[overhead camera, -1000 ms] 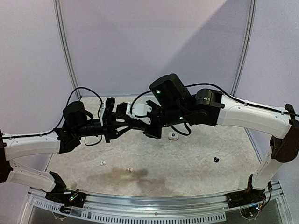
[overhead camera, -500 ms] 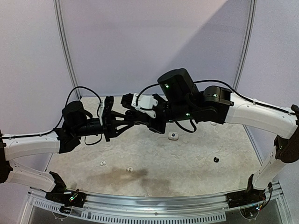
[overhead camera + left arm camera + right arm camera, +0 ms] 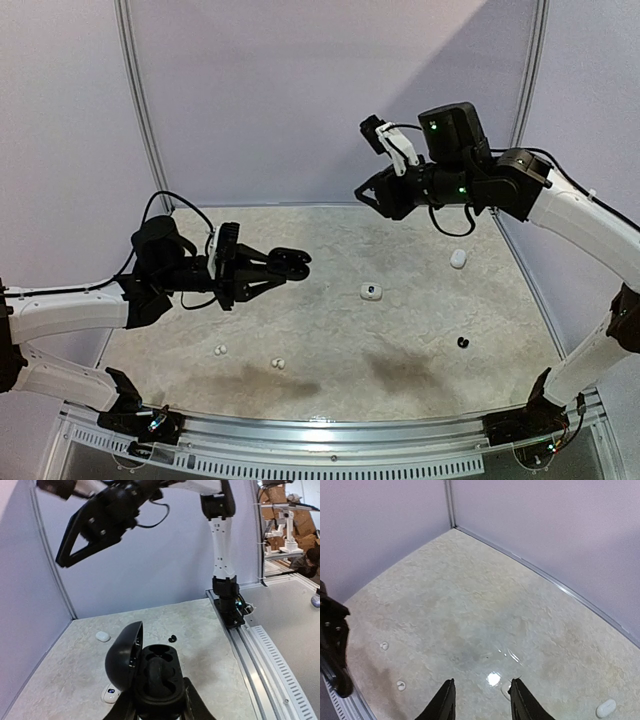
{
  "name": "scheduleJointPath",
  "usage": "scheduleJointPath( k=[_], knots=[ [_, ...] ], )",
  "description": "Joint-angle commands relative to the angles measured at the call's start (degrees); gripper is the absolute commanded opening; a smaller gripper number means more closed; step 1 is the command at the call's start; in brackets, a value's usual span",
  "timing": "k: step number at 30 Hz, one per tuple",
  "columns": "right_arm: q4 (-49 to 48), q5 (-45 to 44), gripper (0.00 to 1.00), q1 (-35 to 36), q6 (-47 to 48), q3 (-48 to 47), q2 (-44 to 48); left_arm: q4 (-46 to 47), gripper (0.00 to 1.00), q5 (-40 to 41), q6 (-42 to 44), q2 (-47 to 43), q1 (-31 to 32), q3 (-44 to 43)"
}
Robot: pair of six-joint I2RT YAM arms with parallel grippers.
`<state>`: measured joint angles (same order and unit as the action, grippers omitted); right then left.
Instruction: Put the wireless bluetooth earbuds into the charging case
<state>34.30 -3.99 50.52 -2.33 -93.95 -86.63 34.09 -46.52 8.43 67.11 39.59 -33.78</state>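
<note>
My left gripper [image 3: 288, 264] is shut on an open black charging case [image 3: 157, 680], held above the table with its lid [image 3: 124, 657] swung up to the left. I cannot tell what sits in its wells. My right gripper [image 3: 368, 196] is open and empty, raised high at the back right; its fingers [image 3: 445, 702] frame bare table. A black earbud [image 3: 462, 342] lies at the right, and also shows in the left wrist view [image 3: 172, 639]. Two white earbuds [image 3: 220, 350] [image 3: 278, 363] lie near the front left, and also show in the right wrist view [image 3: 384, 645] [image 3: 400, 685].
A closed white case [image 3: 458, 258] lies at the back right, seen also in both wrist views [image 3: 103, 636] [image 3: 606, 708]. A small white case with a dark spot [image 3: 371, 291] lies mid-table below the black case [image 3: 110, 695]. Purple walls enclose the table's back and sides.
My right gripper has pulled away from the black case, up and back to the right. My left gripper still holds the case and has turned slightly.
</note>
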Motion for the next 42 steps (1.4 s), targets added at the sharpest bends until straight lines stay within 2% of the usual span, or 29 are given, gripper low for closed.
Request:
scheduleJointPath(
  k=[1, 7, 12, 19, 22, 25, 31, 42],
  knots=[
    [13.06, -2.84, 0.40, -5.00, -15.11, -0.23, -2.63, 0.33, 0.00, -9.09, 4.71, 0.49, 0.11, 0.56],
    [29.95, -5.22, 0.40, -13.03, -24.46, 4.16, -6.11, 0.22, 0.00, -12.70, 3.27, 1.62, 0.81, 0.77],
    [33.76, -6.18, 0.40, -18.80, -25.99, 15.39, -5.80, 1.24, 0.00, -12.93, 2.65, 2.65, 1.01, 0.86],
    [30.35, -3.30, 0.40, -23.76, -28.19, 25.79, -7.33, 1.10, 0.00, -11.60, 1.75, 2.72, 0.99, 0.90],
    [28.67, -2.58, 0.50, -24.08, -28.18, 27.68, -9.56, 0.52, 0.00, -11.44, 1.77, 2.44, 0.92, 0.91],
    [28.43, -3.08, 0.55, -24.46, -27.94, 28.60, -11.90, 0.08, 0.00, -10.85, 1.77, 2.09, 0.92, 0.98],
    [24.58, 0.84, 0.54, -25.59, -27.56, 33.11, -13.10, 0.06, 0.00, -10.19, 2.01, 1.62, 0.75, 1.25],
    [20.63, 2.57, 0.54, -25.74, -29.61, 37.52, -13.30, 0.28, 0.00, -10.60, 2.73, 1.62, 0.57, 1.26]
  ],
)
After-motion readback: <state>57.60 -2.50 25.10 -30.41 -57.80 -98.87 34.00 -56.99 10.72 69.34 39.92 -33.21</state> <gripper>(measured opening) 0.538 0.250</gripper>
